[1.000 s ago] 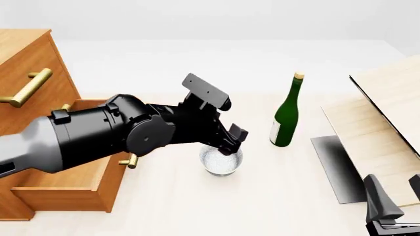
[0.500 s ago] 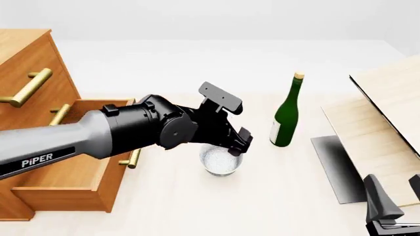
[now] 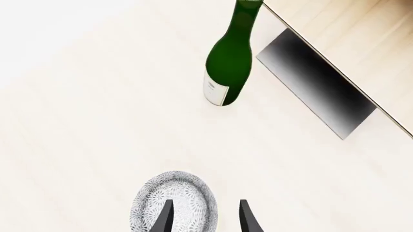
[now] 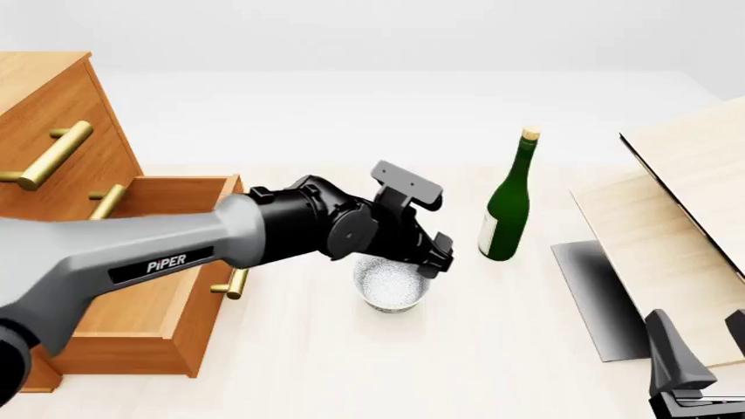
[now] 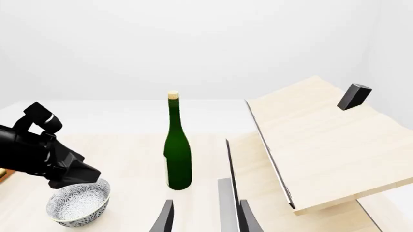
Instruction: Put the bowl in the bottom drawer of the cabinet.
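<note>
- The worktop (image 4: 303, 367) is pale and carries everything here, with light boards propped at the right.
- The cabinet (image 4: 41, 113) stands at the far left; its bottom drawer (image 4: 128, 327) is pulled out and looks empty where it shows.
- The left arm reaches from the left across the drawer front to the middle of the worktop, far nearer the bowl than the right arm, which is parked at the lower right corner.
- The green bottle (image 4: 508, 209) stands upright, just to the right of the bowl and a little farther back, apart from it.
- The bowl (image 4: 393, 286) sits upright on the worktop, just right of the open drawer.
- The left claw (image 4: 434, 253) hangs directly over the bowl's far-right rim; in the wrist view its fingers (image 3: 162, 220) are parted a moderate way, one over the bowl's inside and one outside the rim, gripping nothing. Being round, the bowl has no long axis to match; I judge a short drop straight down would straddle the wall.
- The right claw (image 4: 699, 371) is parted and empty.
</note>
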Tool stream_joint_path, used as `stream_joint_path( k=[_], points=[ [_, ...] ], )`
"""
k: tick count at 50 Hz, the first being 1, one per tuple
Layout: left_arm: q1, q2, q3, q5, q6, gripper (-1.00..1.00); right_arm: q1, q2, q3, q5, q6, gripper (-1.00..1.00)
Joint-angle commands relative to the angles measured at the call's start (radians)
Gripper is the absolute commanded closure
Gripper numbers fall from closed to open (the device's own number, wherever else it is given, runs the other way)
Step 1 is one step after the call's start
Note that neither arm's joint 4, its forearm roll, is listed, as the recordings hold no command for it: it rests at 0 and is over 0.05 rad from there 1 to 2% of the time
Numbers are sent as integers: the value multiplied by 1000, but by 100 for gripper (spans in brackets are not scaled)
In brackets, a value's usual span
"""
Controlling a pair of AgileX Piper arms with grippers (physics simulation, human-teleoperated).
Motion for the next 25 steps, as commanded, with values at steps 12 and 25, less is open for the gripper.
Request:
stream_joint_path(
  k=[12, 25],
  points=[
    [-23, 74, -3, -44, -46, -100, 0, 0, 0, 0, 0, -100],
    [-31, 103, 16, -71, -73, -100, 0, 0, 0, 0, 0, -100]
  ],
)
